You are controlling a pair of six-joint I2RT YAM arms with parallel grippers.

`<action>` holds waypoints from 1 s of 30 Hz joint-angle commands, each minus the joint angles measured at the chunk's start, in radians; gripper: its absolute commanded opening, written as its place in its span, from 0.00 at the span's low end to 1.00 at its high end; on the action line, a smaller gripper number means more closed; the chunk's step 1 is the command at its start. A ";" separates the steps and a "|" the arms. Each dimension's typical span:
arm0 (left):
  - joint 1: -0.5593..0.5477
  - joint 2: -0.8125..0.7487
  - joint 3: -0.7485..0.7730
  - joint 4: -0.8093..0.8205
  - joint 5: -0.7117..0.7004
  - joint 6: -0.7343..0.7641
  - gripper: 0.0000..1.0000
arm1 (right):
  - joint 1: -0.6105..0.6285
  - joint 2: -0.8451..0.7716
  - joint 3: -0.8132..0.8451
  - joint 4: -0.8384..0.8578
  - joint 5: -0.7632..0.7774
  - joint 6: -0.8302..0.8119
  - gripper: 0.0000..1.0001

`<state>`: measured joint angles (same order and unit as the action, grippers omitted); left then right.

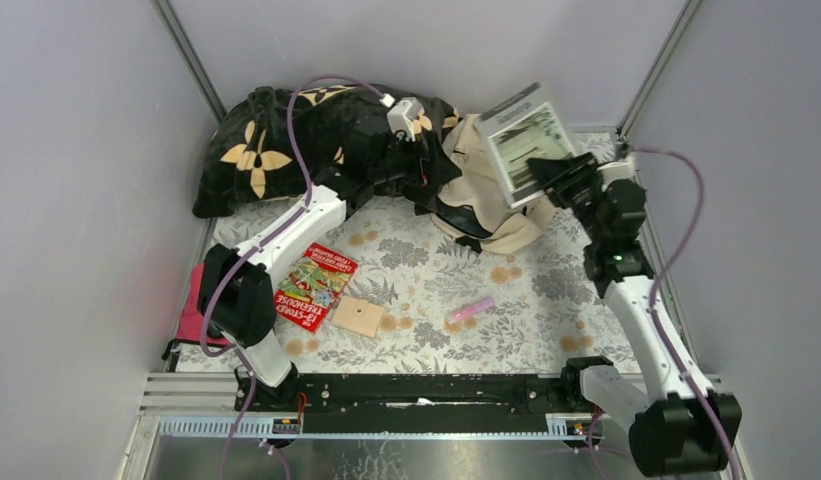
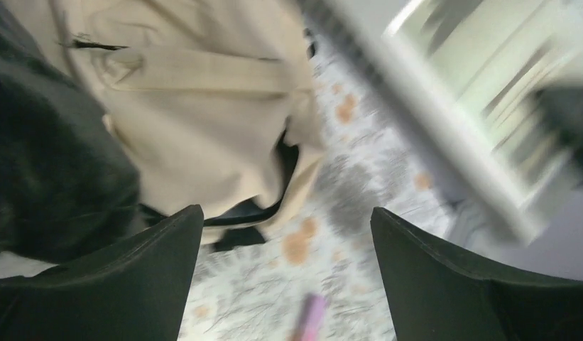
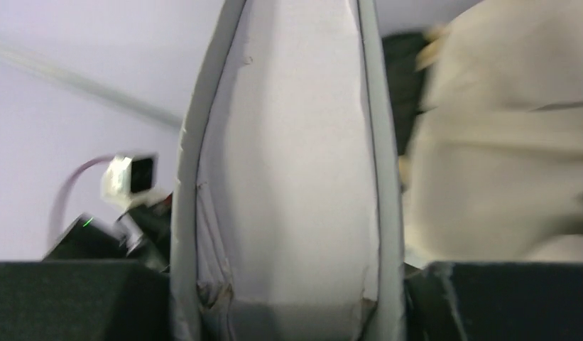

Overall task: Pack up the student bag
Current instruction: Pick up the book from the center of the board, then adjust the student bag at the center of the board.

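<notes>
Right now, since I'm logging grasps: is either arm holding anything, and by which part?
The right gripper holds a book, pinched across its covers at one edge. The left gripper is open and empty.

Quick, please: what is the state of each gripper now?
Left gripper: open, holding nothing.
Right gripper: shut on the grey book.
</notes>
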<state>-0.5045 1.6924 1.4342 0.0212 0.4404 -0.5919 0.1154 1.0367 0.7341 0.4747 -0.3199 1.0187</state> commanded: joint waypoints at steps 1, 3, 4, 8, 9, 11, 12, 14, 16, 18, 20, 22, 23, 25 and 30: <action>-0.096 0.047 0.095 -0.294 -0.138 0.533 0.95 | -0.087 -0.106 0.217 -0.699 0.336 -0.384 0.11; -0.169 0.073 0.084 -0.305 -0.288 0.712 0.95 | -0.133 -0.122 0.251 -0.821 0.388 -0.430 0.09; -0.207 0.087 0.073 -0.290 -0.369 0.785 0.95 | -0.152 -0.134 0.253 -0.856 0.399 -0.440 0.09; -0.276 0.141 0.055 -0.224 -0.484 0.963 0.95 | -0.167 -0.195 0.225 -0.897 0.405 -0.437 0.09; -0.288 0.153 0.050 -0.212 -0.489 0.991 0.95 | -0.168 -0.204 0.221 -0.901 0.407 -0.434 0.10; -0.319 0.162 0.035 -0.208 -0.490 1.046 0.93 | -0.168 -0.216 0.222 -0.910 0.417 -0.431 0.10; -0.337 0.161 0.023 -0.210 -0.482 1.068 0.92 | -0.168 -0.219 0.228 -0.915 0.424 -0.435 0.10; -0.366 0.162 -0.001 -0.228 -0.421 1.091 0.89 | -0.168 -0.219 0.244 -0.925 0.440 -0.444 0.11; -0.390 0.184 0.002 -0.279 -0.351 1.088 0.88 | -0.168 -0.216 0.260 -0.924 0.447 -0.450 0.11; -0.412 0.235 0.029 -0.319 -0.348 1.064 0.86 | -0.168 -0.212 0.280 -0.923 0.450 -0.457 0.12; -0.422 0.284 0.059 -0.320 -0.348 1.019 0.86 | -0.168 -0.213 0.287 -0.918 0.446 -0.462 0.13; -0.422 0.325 0.076 -0.270 -0.370 0.967 0.87 | -0.168 -0.213 0.289 -0.918 0.446 -0.463 0.13; -0.422 0.342 0.079 -0.230 -0.380 0.952 0.89 | -0.168 -0.213 0.288 -0.920 0.444 -0.465 0.13; -0.424 0.376 0.081 -0.163 -0.409 0.932 0.90 | -0.168 -0.214 0.284 -0.925 0.444 -0.465 0.13; -0.426 0.464 0.100 -0.041 -0.543 0.894 0.91 | -0.168 -0.227 0.281 -0.932 0.442 -0.471 0.14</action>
<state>-0.9352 2.1143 1.4872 -0.1852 0.0132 0.3527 -0.0525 0.8371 0.9688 -0.4896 0.0967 0.5720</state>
